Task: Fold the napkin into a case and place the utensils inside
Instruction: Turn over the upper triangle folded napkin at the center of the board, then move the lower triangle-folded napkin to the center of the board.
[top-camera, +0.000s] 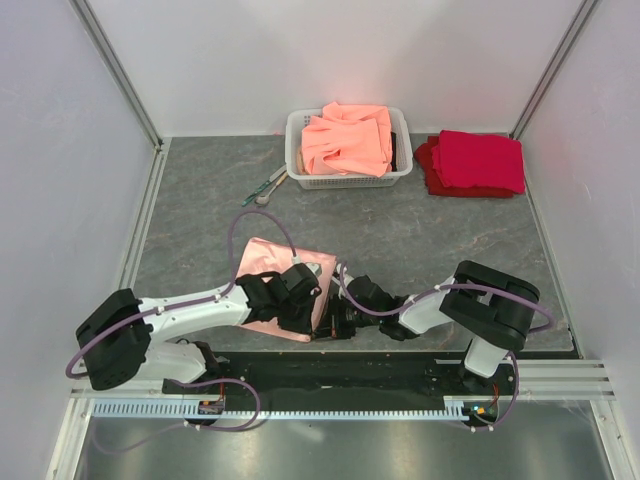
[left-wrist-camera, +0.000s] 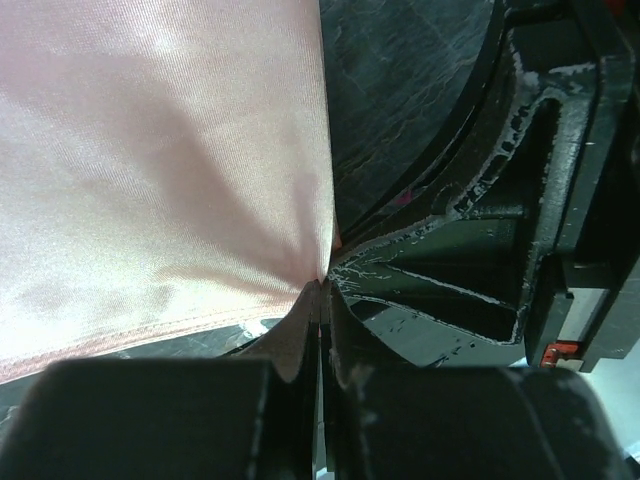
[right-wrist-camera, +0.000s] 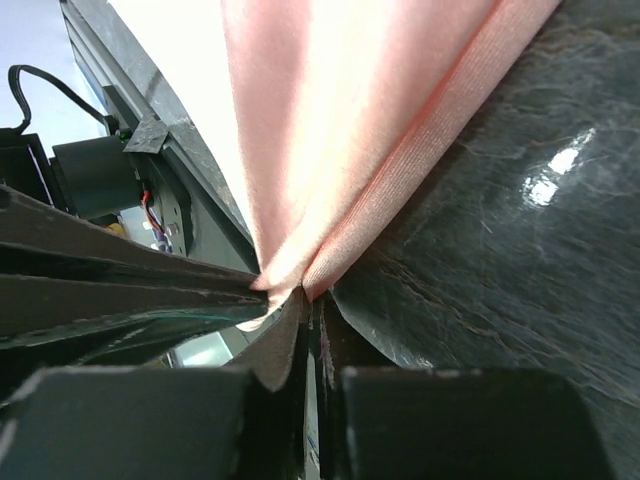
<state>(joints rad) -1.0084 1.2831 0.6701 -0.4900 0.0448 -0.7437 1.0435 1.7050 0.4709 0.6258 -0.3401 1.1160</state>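
The napkin lies flat on the counter close to its near edge, a little left of the middle. Both arms meet at the napkin's near-right side. The left gripper is clamped on the cloth, and its wrist view shows the two fingers pressed together with pink fabric fanning out from the pinch. The right gripper sits just beside it, slightly nearer the near edge, and is likewise closed on a hemmed edge of the napkin. From both pinch points, nearly all of the loose cloth spreads away toward the far-left corner of the counter. Any fold would therefore probably carry the held edge in that direction, over the napkin's own body. The two grips are so close together that they act almost as one hold, and the left one reaches further onto the cloth. The utensils lie well apart from the napkin, toward the far edge and just left of the white basket. Their long axis runs diagonally from near-left to far-right. They are on the left arm's side, so that arm looks better placed to fetch them.
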